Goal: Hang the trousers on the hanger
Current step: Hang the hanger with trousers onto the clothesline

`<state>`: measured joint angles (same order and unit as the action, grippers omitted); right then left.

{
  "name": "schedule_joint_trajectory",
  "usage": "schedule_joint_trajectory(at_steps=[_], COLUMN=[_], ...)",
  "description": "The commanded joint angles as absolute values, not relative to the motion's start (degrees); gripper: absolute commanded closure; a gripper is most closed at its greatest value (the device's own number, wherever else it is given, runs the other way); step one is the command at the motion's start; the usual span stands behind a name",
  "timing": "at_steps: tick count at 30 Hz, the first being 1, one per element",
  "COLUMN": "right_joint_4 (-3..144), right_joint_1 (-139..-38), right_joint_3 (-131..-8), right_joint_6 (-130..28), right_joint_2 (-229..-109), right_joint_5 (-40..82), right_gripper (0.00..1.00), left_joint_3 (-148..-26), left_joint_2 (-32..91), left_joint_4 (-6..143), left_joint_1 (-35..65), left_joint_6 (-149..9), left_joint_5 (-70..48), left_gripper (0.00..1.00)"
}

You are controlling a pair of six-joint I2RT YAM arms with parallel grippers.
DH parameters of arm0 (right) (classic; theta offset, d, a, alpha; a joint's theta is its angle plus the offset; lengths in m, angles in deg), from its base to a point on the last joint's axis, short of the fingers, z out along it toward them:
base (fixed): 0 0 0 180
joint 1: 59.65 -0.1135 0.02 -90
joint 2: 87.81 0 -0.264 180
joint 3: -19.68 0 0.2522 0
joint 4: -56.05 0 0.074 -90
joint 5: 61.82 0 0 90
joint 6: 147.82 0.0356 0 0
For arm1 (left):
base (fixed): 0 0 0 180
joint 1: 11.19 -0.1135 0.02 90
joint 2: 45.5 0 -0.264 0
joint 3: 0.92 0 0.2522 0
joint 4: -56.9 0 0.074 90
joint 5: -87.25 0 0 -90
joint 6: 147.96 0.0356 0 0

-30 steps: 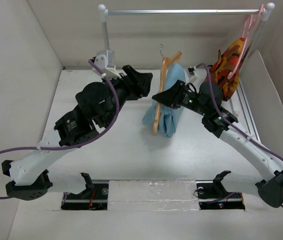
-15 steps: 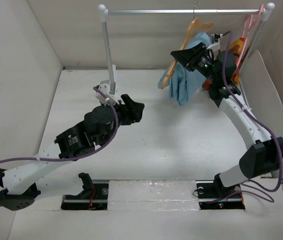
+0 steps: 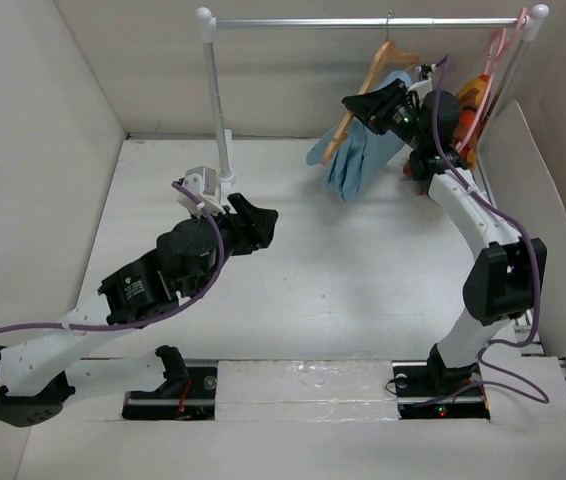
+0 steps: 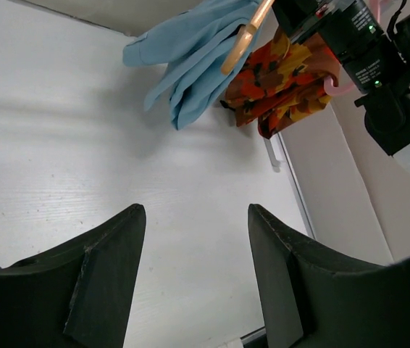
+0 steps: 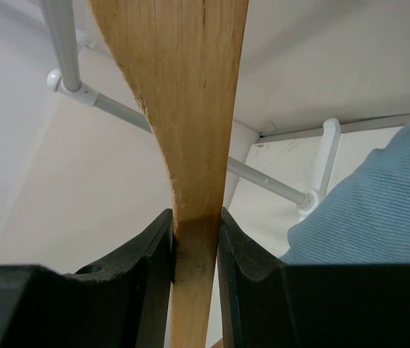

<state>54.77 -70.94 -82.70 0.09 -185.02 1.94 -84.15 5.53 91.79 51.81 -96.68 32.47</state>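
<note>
Over the bench [image 3: 363, 290], under the rail [image 3: 313, 23], the trousers [image 3: 363, 165] hung draped on the hanger [image 5: 190, 109], clear of the surface. The right pincer [image 5: 196, 228] was clamped on the hanger's wood, probably to steady its hook at the rail. The left pincer [image 4: 196, 212] stood apart and empty, aside.

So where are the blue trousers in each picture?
Top external: trousers upper right, hanging below the rail.
Left wrist: trousers top middle, hanging above the table.
Right wrist: trousers at the right edge, only a blue patch.
Shared landmark: the wooden hanger shows beside them in all three.
</note>
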Motion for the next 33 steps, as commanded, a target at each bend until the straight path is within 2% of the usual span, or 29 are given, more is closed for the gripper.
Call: schedule_joint_trajectory(at_steps=[1, 7, 12, 13, 14, 15, 16, 18, 19, 22, 26, 27, 28, 33], right_joint_4=[39.1, 42.6, 38.6, 38.4, 37.8, 37.6, 37.3, 36.4, 36.4, 39.2, 44.1, 44.7, 45.2, 51.1], right_joint_1=[-70.3, -70.3, -69.8, -69.8, -69.8, -70.3, -70.3, -70.3, -70.3, -70.3, -70.3, -70.3, -70.3, -68.5], right_joint_3=[-88.6, -93.1, -88.3, -87.0, -84.5, -83.2, -82.2, -79.5, -78.8, -77.4, -76.3, -76.3, -76.4, -77.2], right_joint_6=[-1.0, -2.9, -0.4, -0.4, -0.7, -0.9, -1.0, -1.3, -1.7, -4.0, -7.5, -8.8, -9.4, -15.7], right_joint_2=[-183.1, -184.5, -185.8, -185.5, -184.8, -184.4, -184.1, -183.1, -182.6, -180.6, -177.7, -177.5, -177.1, -173.5], right_joint_5=[0.6, 0.6, -0.2, 0.2, 0.5, 0.5, 0.6, 0.5, 0.7, 1.1, 1.9, 1.6, 1.2, 1.2], right_gripper=[1.00, 1.00, 1.00, 0.97, 0.83, 0.82, 0.72, 0.65, 0.57, 0.52, 0.53, 0.50, 0.01, 0.00], left_joint_3=[-83.5, -82.9, -83.5, -83.3, -82.8, -82.8, -82.4, -82.0, -82.1, -82.4, -83.6, -84.1, -85.3, -90.0], left_joint_2=[5.9, 6.8, 8.3, 8.6, 9.1, 9.1, 9.4, 10.1, 11.0, 12.9, 15.0, 15.6, 17.0, 20.2], left_joint_4=[91.3, 90.3, 89.6, 89.5, 89.2, 88.9, 88.7, 88.3, 88.3, 87.5, 83.6, 83.2, 82.8, 83.8], left_joint_1=[52.1, 52.1, 52.1, 52.1, 52.1, 52.1, 52.1, 52.1, 52.1, 52.1, 52.1, 52.1, 52.1, 52.1], left_joint_6=[-97.6, -97.1, -96.3, -96.3, -96.1, -96.1, -95.9, -95.8, -95.6, -95.1, -94.1, -93.6, -93.6, -93.1], left_joint_5=[33.5, 33.5, 33.6, 33.8, 33.8, 33.7, 33.5, 32.7, 32.3, 30.1, 26.0, 24.2, 23.4, 22.4], left_gripper=[0.46, 0.46, 0.46, 0.44, 0.43, 0.43, 0.41, 0.40, 0.39, 0.37, 0.31, 0.30, 0.29, 0.26])
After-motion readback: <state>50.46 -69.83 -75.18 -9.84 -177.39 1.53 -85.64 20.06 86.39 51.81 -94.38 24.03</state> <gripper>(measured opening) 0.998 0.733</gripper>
